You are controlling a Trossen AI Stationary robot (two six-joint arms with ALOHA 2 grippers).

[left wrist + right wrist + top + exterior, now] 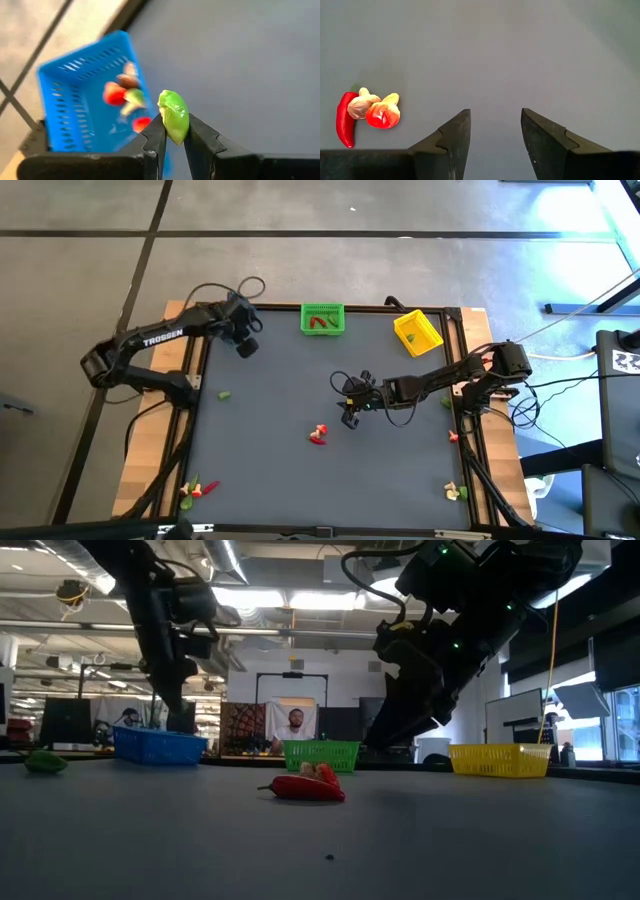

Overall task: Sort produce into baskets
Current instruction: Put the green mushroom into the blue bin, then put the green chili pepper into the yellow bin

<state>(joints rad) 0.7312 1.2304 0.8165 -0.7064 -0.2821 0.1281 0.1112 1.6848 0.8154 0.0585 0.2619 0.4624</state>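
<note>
From above: we see left gripper (243, 345) by table's far left corner, right gripper (350, 418) mid-table, red pieces (318, 434) just beside it, green basket (322, 319) partly filled, strays near table edges.
Left wrist: we pinch green piece (174, 116) tight, blue basket (85, 95) just ahead, some pieces inside.
Right wrist: our fingers apart, empty; nothing blocks red pieces.

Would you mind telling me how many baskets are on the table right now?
3. The blue basket sits under the left arm at the far left corner, hidden in the overhead view; the green basket is at the far edge's middle; the yellow basket is near the far right corner.
</note>
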